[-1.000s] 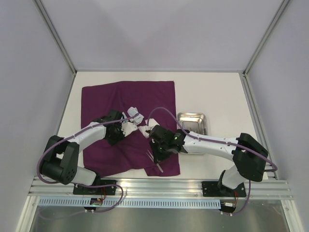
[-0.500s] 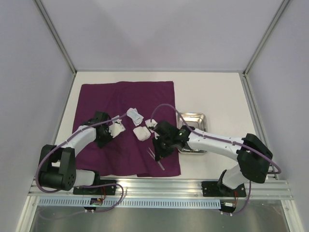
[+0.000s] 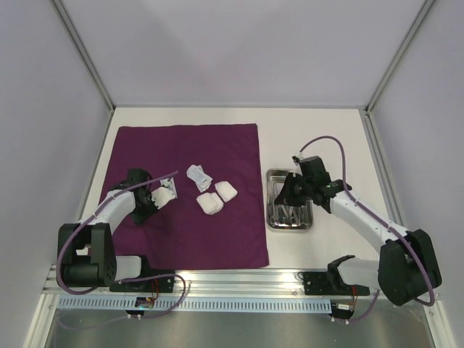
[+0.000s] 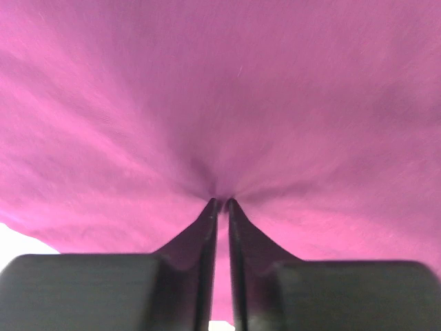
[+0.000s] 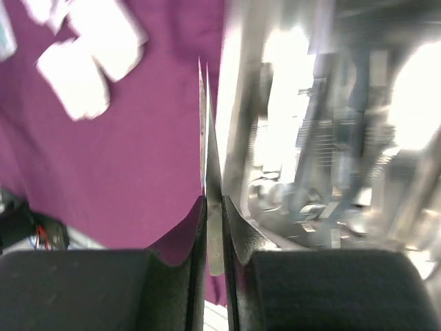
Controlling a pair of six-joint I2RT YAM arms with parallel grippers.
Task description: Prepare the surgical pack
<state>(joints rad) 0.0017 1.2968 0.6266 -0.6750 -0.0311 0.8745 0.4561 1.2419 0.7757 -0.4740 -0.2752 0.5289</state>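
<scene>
Tweezers (image 5: 207, 158) clamped between right jaws, above tray (image 3: 301, 222)

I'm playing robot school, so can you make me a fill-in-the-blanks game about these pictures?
The left claw pinches the ___ cloth.
The gauze squares are ___.
The right claw grips a thin tool by the shiny ___.
Missing words: purple, white, tray.

I see a white tabletop (image 3: 312, 138) mid-frame and pale grey walls (image 3: 246, 51) across the top and sides. Slanted aluminium posts (image 3: 83, 54) run down from the upper corners, and a metal rail (image 3: 239, 281) with slotted ducting (image 3: 232, 303) spans the bottom edge.
</scene>
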